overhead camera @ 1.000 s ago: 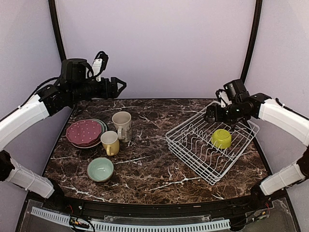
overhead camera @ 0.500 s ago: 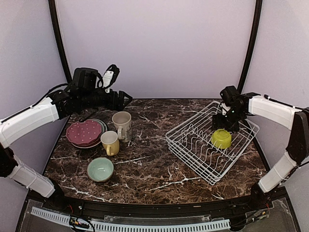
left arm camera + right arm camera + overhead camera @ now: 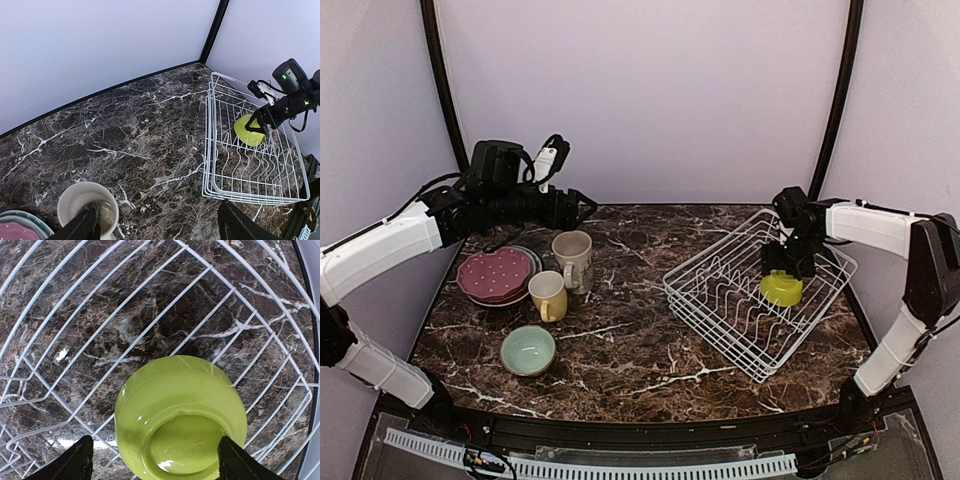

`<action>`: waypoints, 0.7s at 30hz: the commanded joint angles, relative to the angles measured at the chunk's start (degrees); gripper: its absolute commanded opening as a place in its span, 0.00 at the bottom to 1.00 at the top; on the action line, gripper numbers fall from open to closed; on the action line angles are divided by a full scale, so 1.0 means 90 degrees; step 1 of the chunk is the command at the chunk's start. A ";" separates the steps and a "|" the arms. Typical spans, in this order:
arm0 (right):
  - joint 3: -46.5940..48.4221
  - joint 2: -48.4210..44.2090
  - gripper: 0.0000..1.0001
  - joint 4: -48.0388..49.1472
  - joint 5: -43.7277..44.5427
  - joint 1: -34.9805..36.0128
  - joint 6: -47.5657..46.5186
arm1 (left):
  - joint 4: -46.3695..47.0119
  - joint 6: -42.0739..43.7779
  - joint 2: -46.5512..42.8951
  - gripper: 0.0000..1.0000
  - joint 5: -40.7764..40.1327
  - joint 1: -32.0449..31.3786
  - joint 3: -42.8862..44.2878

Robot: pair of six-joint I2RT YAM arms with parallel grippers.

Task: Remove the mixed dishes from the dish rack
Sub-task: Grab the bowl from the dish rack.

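The white wire dish rack (image 3: 712,335) stands at the right of the table, also seen in the left wrist view (image 3: 206,150). One lime-green bowl (image 3: 781,290) (image 3: 248,131) (image 3: 180,415) lies in it, bottom up. My right gripper (image 3: 785,265) (image 3: 157,462) is down over the bowl, open, one finger on each side. A gap shows at its left finger (image 3: 80,462). My left gripper (image 3: 575,205) (image 3: 160,227) hangs open and empty above the cream-grey mug (image 3: 572,258) (image 3: 87,207).
At the left of the table are a stack of plates with the maroon dotted one on top (image 3: 495,273), a yellow mug (image 3: 548,294) and a pale mint bowl (image 3: 528,350). The rack's upright prongs (image 3: 730,285) stand just left of the lime bowl.
My right gripper swung over the lime-green bowl, came down onto it and narrowed its jaws. My left arm shifted a little to the right, then held still.
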 commanded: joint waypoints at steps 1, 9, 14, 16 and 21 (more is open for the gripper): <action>-0.0351 0.0264 0.85 0.0254 0.0096 -0.0199 0.0123 | -0.0004 -0.0058 -0.0090 0.80 0.0102 0.0025 -0.0107; -0.0084 0.0906 0.92 0.1369 -0.0101 -0.0288 -0.0115 | 0.0031 -0.0139 0.0003 0.80 0.0192 0.0023 -0.0127; 0.0634 0.1188 0.92 0.1407 -0.0832 -0.0282 -0.0042 | 0.0020 -0.0147 0.0080 0.80 0.0188 0.0024 -0.0137; 0.0679 0.0934 0.93 0.1373 -0.0869 -0.0281 -0.0002 | 0.0010 -0.0146 0.0113 0.80 0.0160 0.0024 -0.0137; 0.0332 -0.0032 0.99 0.1317 -0.0814 -0.0310 0.0068 | 0.0012 -0.0181 0.0218 0.80 0.0260 0.0023 -0.0123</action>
